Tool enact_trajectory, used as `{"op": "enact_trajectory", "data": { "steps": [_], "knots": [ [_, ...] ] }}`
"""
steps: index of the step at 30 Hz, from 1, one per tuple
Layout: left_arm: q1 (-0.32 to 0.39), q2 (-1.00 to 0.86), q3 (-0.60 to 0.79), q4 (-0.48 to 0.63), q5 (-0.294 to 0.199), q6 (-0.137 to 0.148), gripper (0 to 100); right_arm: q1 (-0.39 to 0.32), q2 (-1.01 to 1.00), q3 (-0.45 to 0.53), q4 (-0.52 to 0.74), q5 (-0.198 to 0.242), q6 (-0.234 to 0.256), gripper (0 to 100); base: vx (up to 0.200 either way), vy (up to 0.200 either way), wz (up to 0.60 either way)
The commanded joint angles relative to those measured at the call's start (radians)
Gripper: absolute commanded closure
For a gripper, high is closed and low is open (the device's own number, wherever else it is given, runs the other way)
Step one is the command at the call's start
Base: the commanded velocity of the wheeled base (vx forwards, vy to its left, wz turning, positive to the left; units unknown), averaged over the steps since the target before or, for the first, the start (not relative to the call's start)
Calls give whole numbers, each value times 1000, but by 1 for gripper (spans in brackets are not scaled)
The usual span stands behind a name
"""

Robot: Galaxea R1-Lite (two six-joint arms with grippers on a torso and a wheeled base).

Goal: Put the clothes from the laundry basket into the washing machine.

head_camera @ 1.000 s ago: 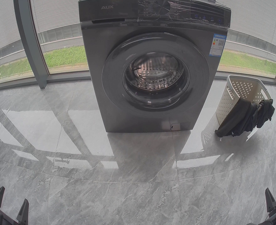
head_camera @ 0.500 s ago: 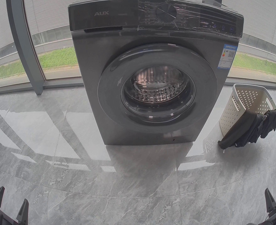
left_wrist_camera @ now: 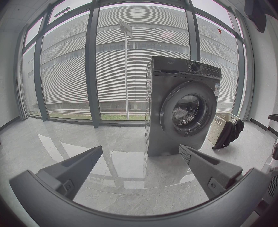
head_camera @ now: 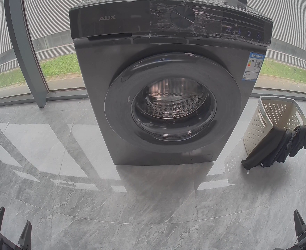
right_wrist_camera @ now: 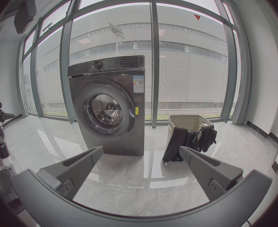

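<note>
- Facing the washing machine (head_camera: 170,87), its door (head_camera: 173,103) seemingly shut: I should open that first.
- Dark clothes (head_camera: 276,146) drape over the laundry basket's (head_camera: 260,122) near rim, right of the machine.
- My left gripper (left_wrist_camera: 140,148) and right gripper (right_wrist_camera: 141,148) gape apart, empty; the right one suits the grab.

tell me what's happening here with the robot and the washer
Nothing is being handled yet. The dark clothes hang over the front rim of the cream perforated plastic laundry basket, which stands on the grey marble floor to the right of the grey front-loading washing machine. The machine's round glass door looks shut. The left jaws and right jaws are open and empty, low and well short of both.
</note>
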Motion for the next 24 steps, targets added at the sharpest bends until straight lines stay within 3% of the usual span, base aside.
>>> {"op": "enact_trajectory", "data": {
  "steps": [1, 9, 18, 24],
  "knots": [
    [0, -18, 18, 0, 0, 0, 0, 0, -1, 18, 0, 0, 0, 0, 0, -200, 0],
    [0, -18, 18, 0, -1, 1, 0, 0, -1, 18, 0, 0, 0, 0, 0, -200, 0],
    [0, -18, 18, 0, 0, -6, 0, 0, -1, 18, 0, 0, 0, 0, 0, 0, 0],
    [0, -17, 18, 0, 0, -8, 0, 0, -1, 18, 0, 0, 0, 0, 200, 0, 0]
  ]
}}
